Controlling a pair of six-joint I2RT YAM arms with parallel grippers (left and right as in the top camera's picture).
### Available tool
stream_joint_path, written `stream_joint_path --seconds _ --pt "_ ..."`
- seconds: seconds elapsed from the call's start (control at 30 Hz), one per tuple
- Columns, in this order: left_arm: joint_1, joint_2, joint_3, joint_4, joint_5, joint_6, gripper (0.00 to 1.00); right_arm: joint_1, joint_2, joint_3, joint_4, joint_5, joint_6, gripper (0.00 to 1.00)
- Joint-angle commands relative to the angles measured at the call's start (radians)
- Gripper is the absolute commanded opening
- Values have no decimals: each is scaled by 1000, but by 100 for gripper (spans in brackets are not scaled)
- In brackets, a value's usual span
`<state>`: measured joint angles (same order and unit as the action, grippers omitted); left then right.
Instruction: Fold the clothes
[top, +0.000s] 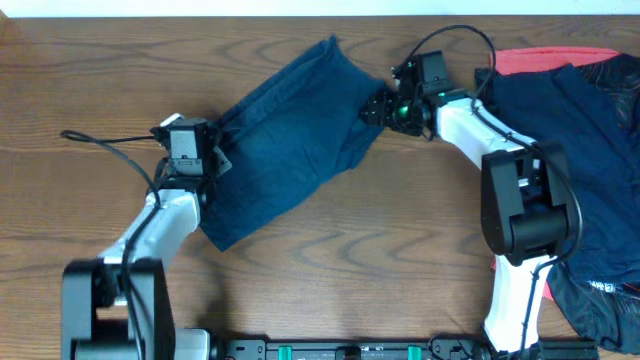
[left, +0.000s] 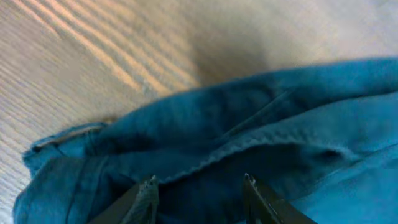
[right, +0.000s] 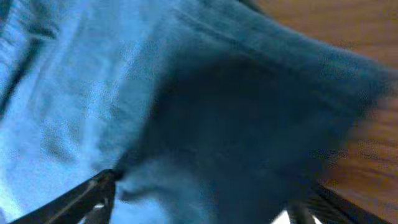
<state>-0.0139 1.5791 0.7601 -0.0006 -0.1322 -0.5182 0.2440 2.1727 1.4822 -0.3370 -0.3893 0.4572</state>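
Both wrist views are blurred, and the pile at the table's (top: 400, 250) right edge is cut off by the frame. There a red garment (top: 540, 60) shows from under a navy garment (top: 590, 130), with a darker one (top: 600, 300) below, hard to make out.

One pair of navy shorts (top: 290, 140) lies diagonally at mid-table, between the two grippers. The left gripper (top: 218, 160) sits at its left edge, fingers (left: 147, 194) parted over a hem fold. The right gripper (top: 378, 110) meets the right edge, fingers (right: 93, 193) spread wide over the cloth. Whether the left grips fabric, I cannot tell; the right does not.
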Motion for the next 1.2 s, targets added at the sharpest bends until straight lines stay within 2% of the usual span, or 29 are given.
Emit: stream_joint_path --seconds 0.0,0.03,0.07,0.13,0.17,0.3,0.47,0.6,0.87,1.0,1.03,1.07,1.17 --pt "13 61 18 -2 -46 32 46 24 33 -3 11 19 79 75" --pt "17 71 18 -3 -57 32 46 26 34 -3 11 34 91 70" --pt "23 80 18 -7 -68 32 46 29 42 -3 11 47 102 59" --pt "35 82 18 -22 -71 32 46 31 45 -3 6 53 107 13" --pt "43 79 18 -31 -70 31 46 31 45 -3 -9 53 107 1" --pt "62 72 18 -68 -48 32 46 -5 24 -3 -164 140 160 1" --pt "60 72 18 -65 166 54 46 -49 -42 -3 -358 306 193 1" --pt "56 72 18 -55 263 55 46 -42 -110 -3 -474 379 194 1" --pt "56 69 26 -35 316 122 47 -4 -164 -3 -739 393 231 2" --pt "60 8 35 -63 335 122 76 2 -170 -3 -778 422 238 4" --pt "61 -15 36 -72 335 122 85 0 -174 -3 -777 441 238 4" --pt "61 -54 36 -94 335 122 100 -4 -182 0 -777 459 238 4" --pt "61 -176 36 -208 334 121 98 -23 -207 14 -772 498 238 6"
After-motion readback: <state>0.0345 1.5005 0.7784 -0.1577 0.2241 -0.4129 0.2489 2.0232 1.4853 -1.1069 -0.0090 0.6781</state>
